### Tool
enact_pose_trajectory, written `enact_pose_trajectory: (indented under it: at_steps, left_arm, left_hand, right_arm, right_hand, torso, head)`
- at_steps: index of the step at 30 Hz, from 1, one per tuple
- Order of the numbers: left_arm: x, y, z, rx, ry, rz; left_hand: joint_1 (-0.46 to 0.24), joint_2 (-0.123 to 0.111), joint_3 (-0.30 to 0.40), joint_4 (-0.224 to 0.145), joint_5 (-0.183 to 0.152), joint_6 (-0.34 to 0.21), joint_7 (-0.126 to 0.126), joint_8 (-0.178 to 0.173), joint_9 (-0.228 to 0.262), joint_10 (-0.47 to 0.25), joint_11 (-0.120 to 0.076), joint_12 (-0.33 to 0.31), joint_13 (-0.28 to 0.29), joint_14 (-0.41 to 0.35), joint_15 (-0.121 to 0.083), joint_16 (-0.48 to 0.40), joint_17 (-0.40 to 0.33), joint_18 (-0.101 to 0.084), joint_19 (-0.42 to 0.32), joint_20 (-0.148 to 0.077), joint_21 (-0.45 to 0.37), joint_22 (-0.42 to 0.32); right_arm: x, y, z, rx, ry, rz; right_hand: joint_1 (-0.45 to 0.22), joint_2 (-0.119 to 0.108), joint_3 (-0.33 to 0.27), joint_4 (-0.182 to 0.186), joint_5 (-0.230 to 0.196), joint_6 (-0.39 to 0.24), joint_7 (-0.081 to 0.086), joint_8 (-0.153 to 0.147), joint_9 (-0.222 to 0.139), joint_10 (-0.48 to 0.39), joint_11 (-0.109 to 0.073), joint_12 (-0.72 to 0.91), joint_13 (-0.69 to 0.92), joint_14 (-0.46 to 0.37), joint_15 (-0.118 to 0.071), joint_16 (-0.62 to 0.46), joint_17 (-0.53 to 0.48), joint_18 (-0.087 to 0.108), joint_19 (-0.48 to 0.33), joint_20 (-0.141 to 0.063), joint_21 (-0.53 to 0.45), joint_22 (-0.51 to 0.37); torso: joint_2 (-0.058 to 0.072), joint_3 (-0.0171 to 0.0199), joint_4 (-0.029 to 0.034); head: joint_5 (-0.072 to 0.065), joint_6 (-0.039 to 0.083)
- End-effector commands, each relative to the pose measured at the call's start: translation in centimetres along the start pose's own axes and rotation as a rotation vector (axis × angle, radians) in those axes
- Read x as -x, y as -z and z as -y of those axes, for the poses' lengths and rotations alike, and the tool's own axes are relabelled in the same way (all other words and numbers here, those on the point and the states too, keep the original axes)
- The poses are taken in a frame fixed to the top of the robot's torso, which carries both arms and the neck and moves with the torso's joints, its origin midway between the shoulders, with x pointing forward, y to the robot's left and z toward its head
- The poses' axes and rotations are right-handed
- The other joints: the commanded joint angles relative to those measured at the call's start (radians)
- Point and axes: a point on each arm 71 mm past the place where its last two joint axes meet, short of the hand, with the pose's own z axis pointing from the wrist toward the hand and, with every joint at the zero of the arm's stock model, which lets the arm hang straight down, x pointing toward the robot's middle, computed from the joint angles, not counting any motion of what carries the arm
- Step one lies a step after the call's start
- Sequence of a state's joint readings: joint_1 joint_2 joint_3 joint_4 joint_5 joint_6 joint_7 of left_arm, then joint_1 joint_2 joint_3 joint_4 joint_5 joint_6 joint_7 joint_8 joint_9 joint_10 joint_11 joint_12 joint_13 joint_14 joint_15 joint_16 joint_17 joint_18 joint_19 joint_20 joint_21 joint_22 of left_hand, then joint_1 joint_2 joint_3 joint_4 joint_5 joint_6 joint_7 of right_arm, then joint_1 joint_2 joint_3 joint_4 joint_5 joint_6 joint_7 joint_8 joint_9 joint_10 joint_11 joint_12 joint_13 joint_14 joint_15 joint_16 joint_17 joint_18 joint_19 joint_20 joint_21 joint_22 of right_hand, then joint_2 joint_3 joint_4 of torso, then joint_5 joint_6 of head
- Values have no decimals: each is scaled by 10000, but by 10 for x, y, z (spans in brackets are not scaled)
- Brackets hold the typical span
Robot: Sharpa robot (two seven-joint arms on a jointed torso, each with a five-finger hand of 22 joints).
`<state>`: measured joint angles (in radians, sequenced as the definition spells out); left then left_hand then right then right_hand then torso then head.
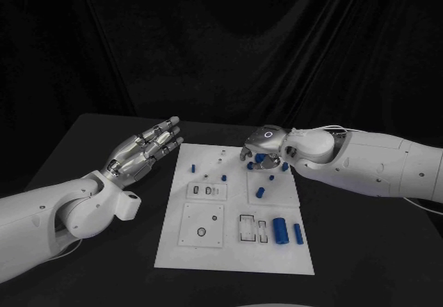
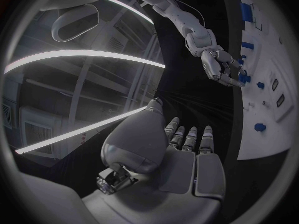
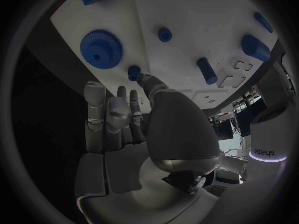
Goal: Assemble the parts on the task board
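Note:
The white task board [image 1: 235, 256] lies in the middle of the table. My left hand [image 1: 148, 150] hovers beside the board's left edge, fingers stretched out and apart, holding nothing; the left wrist view shows the same flat hand [image 2: 187, 149]. My right hand [image 1: 265, 148] hangs over the board's far right corner, fingers pointing down at a blue gear [image 1: 261, 162]. In the right wrist view the gear [image 3: 99, 47] lies just beyond the fingertips [image 3: 93, 92], and the thumb tip sits next to a small blue peg [image 3: 133, 72]. Nothing is held in the right hand [image 3: 124, 129].
Two blue cylinders [image 1: 280, 230] [image 1: 298, 233] lie at the board's near right. Small blue pegs [image 1: 193, 169] [image 1: 223, 177] [image 1: 261, 191] stand mid-board. Recessed outlines [image 1: 205, 190] [image 1: 201, 225] mark the board's left half. Black table [image 1: 102, 275] surrounds it.

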<state>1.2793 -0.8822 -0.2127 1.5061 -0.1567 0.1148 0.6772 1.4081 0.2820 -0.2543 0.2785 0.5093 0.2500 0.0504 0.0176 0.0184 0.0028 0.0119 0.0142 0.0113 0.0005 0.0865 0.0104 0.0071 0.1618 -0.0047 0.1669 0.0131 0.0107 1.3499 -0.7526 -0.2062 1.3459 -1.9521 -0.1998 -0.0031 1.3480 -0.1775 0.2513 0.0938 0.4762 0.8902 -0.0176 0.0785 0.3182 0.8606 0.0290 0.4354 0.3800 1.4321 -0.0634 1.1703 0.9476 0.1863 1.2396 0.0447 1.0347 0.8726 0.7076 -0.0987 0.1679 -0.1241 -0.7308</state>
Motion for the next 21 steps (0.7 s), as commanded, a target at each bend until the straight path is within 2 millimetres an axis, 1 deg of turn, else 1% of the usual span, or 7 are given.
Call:
enact_pose_trajectory:
  at_steps: [1, 4, 7, 10, 14, 19, 21]
  left_arm:
    - [-2, -1, 9, -1205, 147, -200]
    - [-2, 0, 8, -1185, 140, -189]
    - [-1, 0, 8, -1161, 132, -178]
    - [-2, 0, 8, -1132, 139, -187]
    - [-2, -1, 7, -1092, 157, -213]
    - [-2, -1, 7, -1032, 169, -229]
    - [-2, -1, 6, -1009, 172, -232]
  left_hand:
    - [136, -14, 695, 27, 172, -51, 42, 140, 128, -28, 100, -142, -113, -5, 168, -104, -71, -178, 47, 102, -131, -107]
    - [138, -13, 700, 26, 172, -46, 46, 141, 129, -28, 104, -142, -113, -5, 177, -104, -71, -176, 47, 114, -131, -107]
    - [141, -11, 705, 23, 174, -42, 54, 142, 130, -28, 109, -142, -113, -5, 185, -104, -71, -174, 47, 126, -131, -107]
    - [141, -11, 705, 23, 174, -42, 54, 142, 130, -28, 109, -142, -113, -5, 185, -104, -71, -174, 47, 126, -131, -107]
    - [144, -10, 709, 21, 175, -36, 60, 144, 131, -28, 113, -142, -113, -5, 191, -104, -71, -172, 47, 136, -131, -107]
    - [148, -6, 724, 21, 177, -24, 85, 148, 133, -28, 136, -142, -113, -5, 213, -104, -71, -163, 47, 168, -131, -107]
    - [148, -6, 724, 21, 177, -24, 85, 148, 133, -28, 136, -142, -113, -5, 213, -104, -71, -163, 47, 168, -131, -107]
  right_arm:
    - [-3, 0, 3, -235, -187, -26]
    - [-6, 0, 3, -216, -270, -73]
    - [-8, -1, 4, -158, -308, -70]
    - [-10, -2, 4, -112, -328, -63]
    - [-12, -3, 4, -62, -339, -46]
    - [-14, -3, 4, 10, -362, 56]
    - [-15, -3, 4, 18, -435, 89]
  right_hand:
    - [-297, -34, 394, -31, 141, 84, 68, 77, 191, -285, 72, 242, 220, -8, 20, 56, -44, -387, -115, 34, 161, 182]
    - [-268, 1, 514, -90, 239, 129, 159, 110, 314, -307, 85, 321, 322, -4, 29, 90, 8, -393, -118, 43, 177, 242]
    - [-257, 35, 610, -131, 293, 189, 213, 158, 435, -339, 78, 364, 393, -8, 30, 102, 23, -397, -121, 48, 191, 291]
    - [-236, 76, 682, -165, 299, 222, 221, 191, 531, -331, 60, 409, 446, 2, 23, 140, 77, -406, -101, 47, 231, 364]
    - [-226, 99, 748, -212, 297, 286, 251, 256, 672, -306, 46, 466, 510, 4, 13, 161, 103, -410, -97, 42, 252, 417]
    - [-246, 135, 817, -274, 248, 376, 284, 389, 951, -247, 19, 547, 602, 7, -4, 183, 126, -418, -86, 31, 288, 509]
    - [-251, 164, 853, -317, 215, 414, 308, 500, 1127, -212, 4, 585, 649, 20, -11, 223, 182, -426, -68, 22, 324, 585]
  torso:
    - [-21, -2, -4]
    - [-22, -2, -22]
    - [-38, 2, -17]
    - [-47, -1, -1]
    - [-57, -4, -4]
    - [-53, -2, -6]
    - [-54, -1, -8]
  head:
    - [-2, -21]
    - [24, -34]
    - [39, -64]
    - [33, -88]
    - [47, -121]
    - [77, -165]
    - [80, -180]
